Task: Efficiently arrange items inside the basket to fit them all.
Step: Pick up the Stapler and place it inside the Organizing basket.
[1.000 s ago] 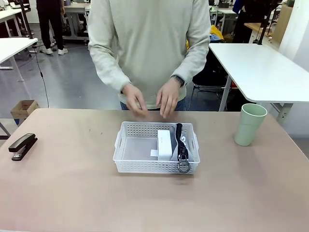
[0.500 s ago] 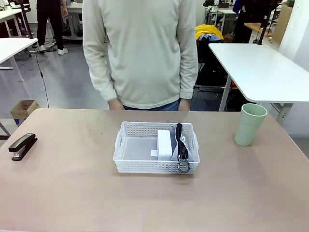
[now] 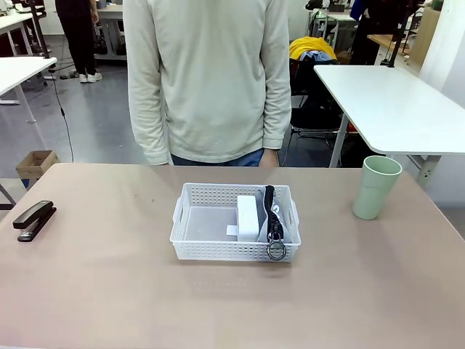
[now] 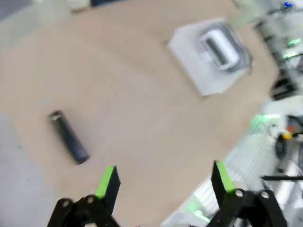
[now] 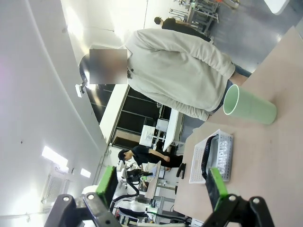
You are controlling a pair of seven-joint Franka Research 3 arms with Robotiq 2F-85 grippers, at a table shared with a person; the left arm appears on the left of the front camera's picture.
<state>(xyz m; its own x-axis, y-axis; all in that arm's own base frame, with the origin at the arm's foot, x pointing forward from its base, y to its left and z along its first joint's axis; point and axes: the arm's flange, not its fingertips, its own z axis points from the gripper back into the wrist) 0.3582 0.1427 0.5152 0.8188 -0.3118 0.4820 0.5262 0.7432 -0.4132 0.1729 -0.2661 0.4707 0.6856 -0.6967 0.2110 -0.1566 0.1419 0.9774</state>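
- 2 items sit in the basket (image 3: 218, 193), pouch (image 3: 282, 227) and white device (image 3: 248, 214); the person (image 3: 211, 73) steps back.
- Stapler (image 3: 33, 219), cup (image 3: 376, 189) wait outside; left gripper (image 4: 164, 172) and right gripper (image 5: 162, 178) gape empty.

front: robot's side, facing across table (image 3: 102, 291) to person (image 3: 211, 73) | left wrist: high, looking down (blurred) | right wrist: rolled sideways, high | shared: basket (image 3: 218, 251)
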